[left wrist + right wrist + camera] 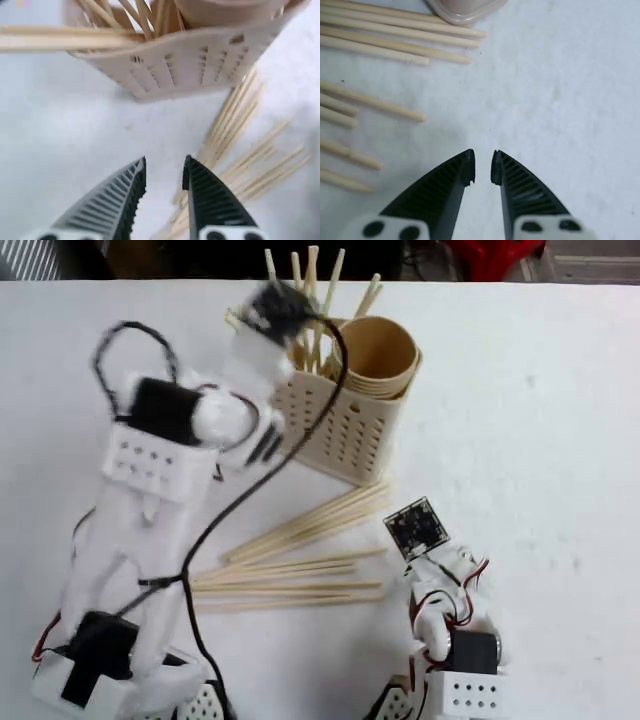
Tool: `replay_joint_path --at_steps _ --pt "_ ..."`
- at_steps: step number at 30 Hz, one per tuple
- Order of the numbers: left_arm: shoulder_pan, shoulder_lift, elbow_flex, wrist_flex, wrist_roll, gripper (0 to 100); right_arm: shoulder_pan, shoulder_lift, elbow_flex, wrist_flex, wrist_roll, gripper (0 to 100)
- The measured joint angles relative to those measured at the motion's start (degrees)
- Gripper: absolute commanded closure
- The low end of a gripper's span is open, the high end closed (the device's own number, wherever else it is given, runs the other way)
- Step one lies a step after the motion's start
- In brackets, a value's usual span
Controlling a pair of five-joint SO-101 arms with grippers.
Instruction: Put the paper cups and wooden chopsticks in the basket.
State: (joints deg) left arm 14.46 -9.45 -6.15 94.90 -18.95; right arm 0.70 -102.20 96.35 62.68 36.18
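The paper cups (378, 355) sit stacked in the basket (345, 435), while wooden chopsticks (290, 580) lie loose on the worktop (540, 440) just beside it. The left end effector (164, 172) and the right end effector (483, 167) are both slightly parted and empty.

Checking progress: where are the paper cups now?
High view: the paper cups sit nested in the basket, right of the upright chopsticks, far across the table.

Robotics lab: white table (560, 390), two arms (150, 470).
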Motion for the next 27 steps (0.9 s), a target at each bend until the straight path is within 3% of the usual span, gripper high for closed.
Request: replay_joint_path --at_steps 4,9,13,18,27 --pt "1.05 0.09 20.57 -11.34 -7.91 86 0.0 0.0 0.0 0.0 0.0 92.9" --pt "1.49 0.09 40.62 -30.86 -10.55 86 0.0 0.0 0.0 0.0 0.0 92.9" --pt "1.58 0.09 45.45 -40.0 -10.64 86 0.0 0.0 0.0 0.0 0.0 92.9" --pt "6.77 0.09 50.64 -47.65 -10.64 86 0.0 0.0 0.0 0.0 0.0 92.9" --pt "9.58 2.55 50.2 -51.16 -10.64 85 0.0 0.0 0.0 0.0 0.0 92.9"
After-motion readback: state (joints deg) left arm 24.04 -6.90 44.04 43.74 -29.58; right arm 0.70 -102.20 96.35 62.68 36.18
